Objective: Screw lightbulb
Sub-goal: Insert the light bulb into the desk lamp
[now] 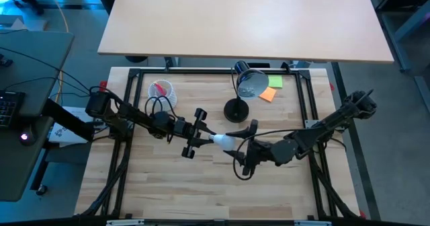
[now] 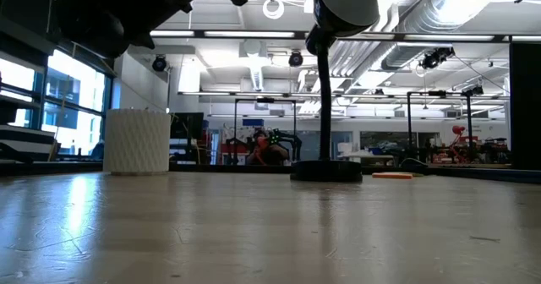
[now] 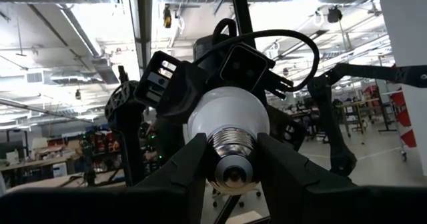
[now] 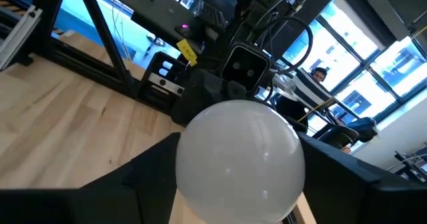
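Note:
The lightbulb (image 1: pixel 222 140), white with a silvery screw base, hangs above the middle of the table between my two grippers. Its base points to the table's left and its globe (image 4: pixel 237 161) to the right. My left gripper (image 1: pixel 209 137) comes from the left and is shut on the base. My right gripper (image 1: pixel 236 147) comes from the right, with one finger on either side of the globe. The black desk lamp (image 1: pixel 236 109) stands on its round foot just beyond them, its head (image 1: pixel 250 83) toward the far edge. My left gripper pinches the threaded screw base (image 3: pixel 217 147) between its two fingers (image 3: pixel 180 171), one on each side. The fingers come from the table's left, slanting a little upward, along the bulb's axis. The bulb is lifted clear of the table. My right gripper has its fingers (image 4: pixel 150 167) against opposite sides of the globe (image 4: pixel 190 164). It comes about level from the table's right, facing the round end. The globe fills the gap between them.
A white ribbed cup (image 1: pixel 162 91) with pink items stands at the far left of the table. Orange (image 1: pixel 267 95) and green (image 1: pixel 275 81) paper notes lie beside the lamp's head. A larger desk (image 1: pixel 242 17) lies beyond the far edge. Bare wood lies toward the near edge.

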